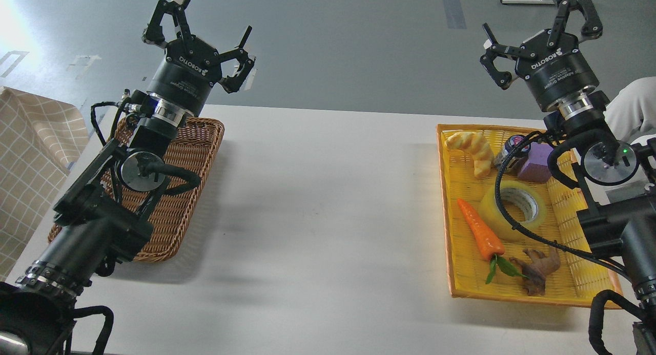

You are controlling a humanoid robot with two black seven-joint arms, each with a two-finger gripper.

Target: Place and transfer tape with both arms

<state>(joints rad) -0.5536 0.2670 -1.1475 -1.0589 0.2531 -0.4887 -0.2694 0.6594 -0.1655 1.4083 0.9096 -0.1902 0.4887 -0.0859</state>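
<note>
Both arms are raised over the bench (pixel 318 201) with nothing in hand. The left claw (pixel 205 24) stands with its fingers spread wide and empty, and the right claw (pixel 538 29) is likewise wide open and empty.

The tape (pixel 512 209) lies flat in the yellow tray (pixel 451 232), below the right claw and nearer the robot, its core hole facing up. A black cable (pixel 505 211) from the right arm crosses in front of it.

The roll looks light and stiff, with a slick film face that may slip under a pinch across the outer side. A surer hold is probably one finger inside the cardboard core and one outside on the wall.

Room around it is tight: the carrot (pixel 479 229) touches or nearly touches its side, the purple cube (pixel 535 163) sits just beyond, and the brown root-like piece (pixel 538 268) lies near. The tray's raised rim calls for a lift straight up first. Between the tray and the wicker basket (pixel 174 191) under the left arm, the bench is open, giving free space for a handover.
</note>
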